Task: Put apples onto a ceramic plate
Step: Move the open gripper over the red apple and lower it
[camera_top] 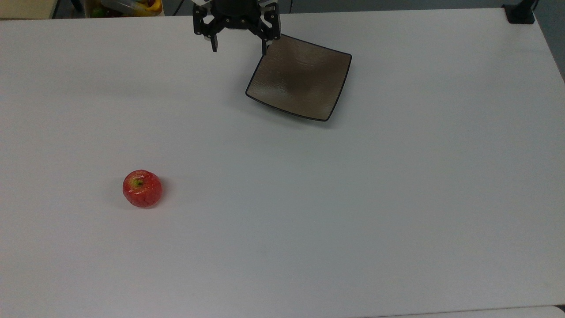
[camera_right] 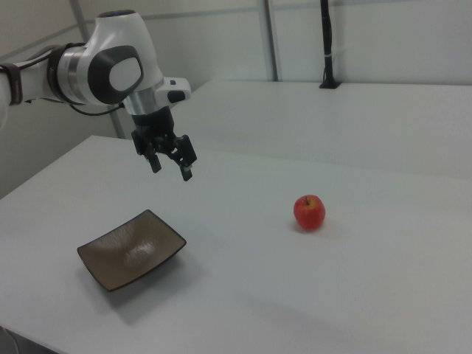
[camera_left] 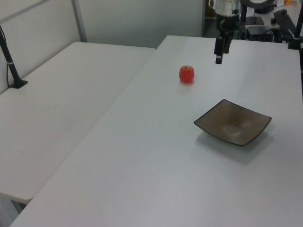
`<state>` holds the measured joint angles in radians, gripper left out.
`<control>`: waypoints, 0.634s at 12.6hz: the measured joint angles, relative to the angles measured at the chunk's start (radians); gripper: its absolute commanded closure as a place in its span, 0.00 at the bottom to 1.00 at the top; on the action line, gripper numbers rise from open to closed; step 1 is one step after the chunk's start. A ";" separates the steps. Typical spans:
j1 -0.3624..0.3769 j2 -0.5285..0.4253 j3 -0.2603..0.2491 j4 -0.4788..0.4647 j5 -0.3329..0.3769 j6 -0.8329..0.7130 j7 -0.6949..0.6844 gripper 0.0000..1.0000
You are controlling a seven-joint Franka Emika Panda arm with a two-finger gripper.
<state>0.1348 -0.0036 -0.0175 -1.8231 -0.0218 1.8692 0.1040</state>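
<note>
A small glossy red apple [camera_top: 142,188] with a yellow-green stem patch rests on the white table, toward the top view's lower left; it also shows as apple [camera_left: 186,74] and apple [camera_right: 309,212]. The square brown-grey ceramic plate [camera_top: 300,77] with a thin black rim lies bare on the table, seen too as plate [camera_left: 233,122] and plate [camera_right: 132,248]. My gripper [camera_top: 239,47] hangs open in the air beside the plate's corner, holding nothing, far from the apple; it appears again as gripper [camera_right: 171,168] and gripper [camera_left: 219,56].
The white table [camera_top: 397,198] spreads wide around both things. A black post base [camera_top: 520,13] sits at the top view's far right corner. A second white table [camera_left: 52,104] adjoins on the left view's left, with a black stand [camera_left: 14,71] on it.
</note>
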 measured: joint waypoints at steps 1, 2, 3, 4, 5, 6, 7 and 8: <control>0.000 -0.004 -0.004 0.000 0.005 0.000 0.000 0.00; 0.000 -0.004 -0.004 0.000 0.005 0.000 0.000 0.00; 0.000 -0.004 -0.005 0.000 0.005 0.000 0.000 0.00; 0.000 -0.004 -0.006 0.000 0.005 0.000 0.000 0.00; 0.000 -0.004 -0.007 0.000 0.005 0.000 0.000 0.00; 0.000 -0.004 -0.007 0.000 0.005 0.000 0.000 0.00; 0.000 -0.004 -0.008 0.000 0.005 0.000 0.000 0.00; 0.000 -0.004 -0.008 0.000 0.005 0.000 0.000 0.00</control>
<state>0.1347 -0.0076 -0.0255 -1.8231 -0.0164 1.8692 0.1040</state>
